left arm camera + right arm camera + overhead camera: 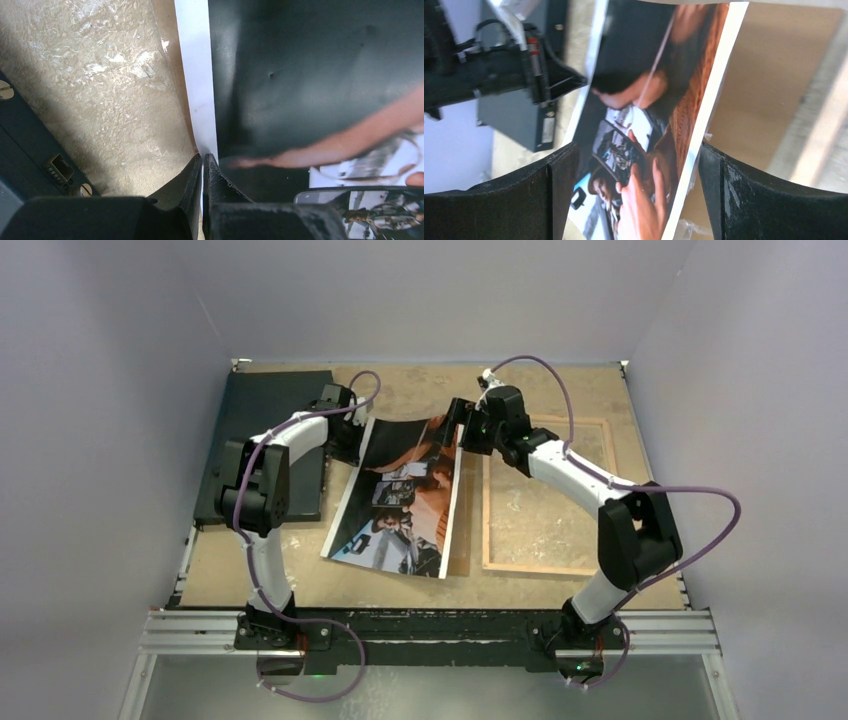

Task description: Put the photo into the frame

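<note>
Left jaws are being squeezed fully closed on the white border (195, 75) of the photo (400, 500), up at its far left corner, with the fingers (192, 195) being pressed flat together around the paper edge. Right jaws are being held wide apart at the far right corner, so nothing is being gripped there. In the wrist view the print is just being seen between the two dark fingers (549, 195), and whether it's being touched can't be told.

The photo is being held picture side up across the middle of the bench (330, 585), far end lifted and a bit curled, near edge down. A brown panel (461, 540) is being partly covered under its right side. The frame (540, 567) is being left flat just to the right, not overlapped by the print. A black board (260, 400) is being left on the other side, under the left arm.
</note>
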`<state>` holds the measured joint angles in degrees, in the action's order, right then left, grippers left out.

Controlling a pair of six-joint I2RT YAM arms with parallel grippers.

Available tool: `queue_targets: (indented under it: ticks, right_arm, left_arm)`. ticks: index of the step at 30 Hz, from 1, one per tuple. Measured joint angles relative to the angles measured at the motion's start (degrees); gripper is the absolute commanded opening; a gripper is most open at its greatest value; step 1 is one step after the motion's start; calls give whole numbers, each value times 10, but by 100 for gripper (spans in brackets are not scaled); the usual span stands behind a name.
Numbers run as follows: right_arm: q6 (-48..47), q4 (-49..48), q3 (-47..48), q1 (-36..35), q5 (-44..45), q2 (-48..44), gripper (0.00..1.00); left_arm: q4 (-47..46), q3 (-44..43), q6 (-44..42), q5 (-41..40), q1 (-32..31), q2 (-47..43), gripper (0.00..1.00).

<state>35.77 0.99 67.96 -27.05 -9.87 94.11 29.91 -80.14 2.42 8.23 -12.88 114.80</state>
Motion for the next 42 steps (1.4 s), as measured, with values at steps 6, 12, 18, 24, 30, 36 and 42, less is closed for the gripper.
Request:
queue_targets:
  ticks: [6, 12, 18, 24, 30, 36, 42]
  right_arm:
    - [12, -82, -56, 2, -73, -6, 87]
    - [37, -134, -114, 28, -126, 3, 84]
    - [46, -152, -112, 32, -152, 3, 74]
    - [55, -159, -91, 54, -178, 2, 58]
    - [68, -169, -92, 92, -200, -3, 51]
    - [87, -190, -92, 106, -214, -5, 49]
    - [117, -253, -94, 106, -238, 9, 60]
  left_arm:
    - [0, 0, 0, 0, 0, 0, 0]
    - [0, 0, 0, 0, 0, 0, 0]
    - [1, 0, 0, 0, 0, 0, 0]
    - [1, -7, 0, -9, -1, 5, 0]
    - [0, -31, 2, -13, -5, 21, 0]
    - [-2, -38, 6, -15, -7, 26, 0]
    - [-3, -38, 10, -14, -7, 26, 0]
